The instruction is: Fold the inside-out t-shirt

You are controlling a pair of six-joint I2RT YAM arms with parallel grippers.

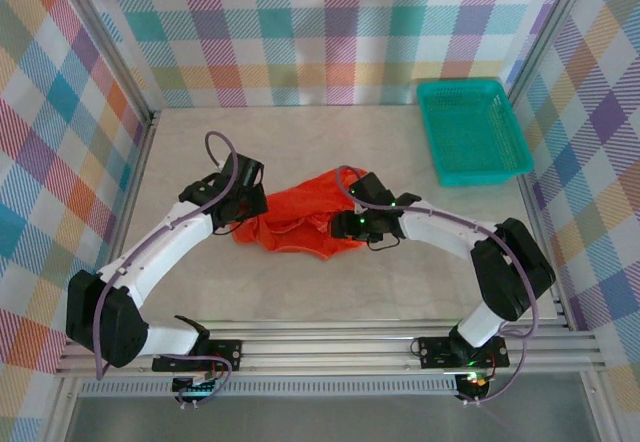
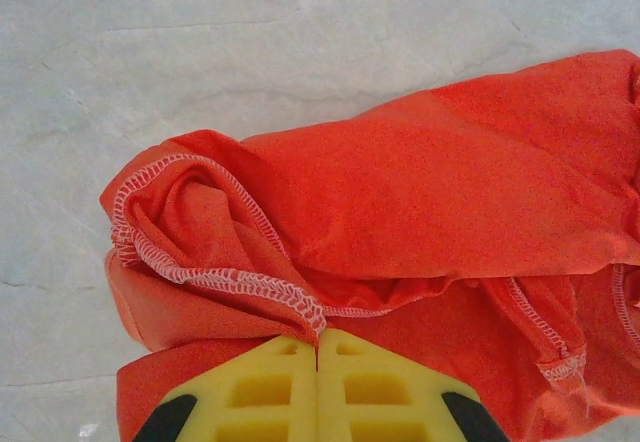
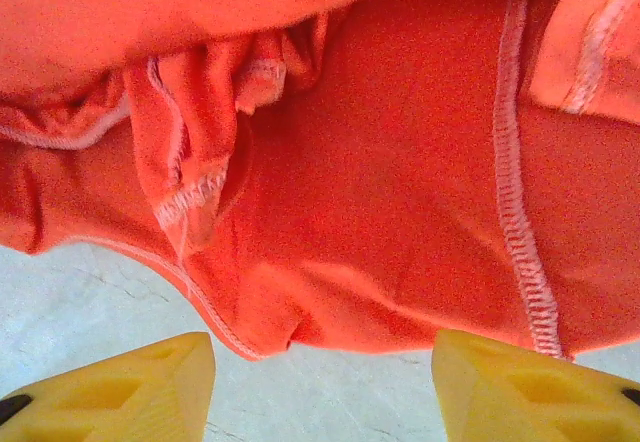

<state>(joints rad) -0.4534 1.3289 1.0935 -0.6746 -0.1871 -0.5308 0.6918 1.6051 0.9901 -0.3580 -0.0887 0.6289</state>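
Left gripper pinches t-shirt hem, jaws pressed together; right gripper spread above edge (no contact seen). Right should bite the stitched hem, not bunched folds.

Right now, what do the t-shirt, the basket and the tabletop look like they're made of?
The t-shirt: soft matte knit cloth, judging by loose folds and white overlock seams. The basket: teal, probably moulded plastic, with fine mesh walls. The tabletop: smooth pale surface with marble-like veins, maybe stone or laminate.
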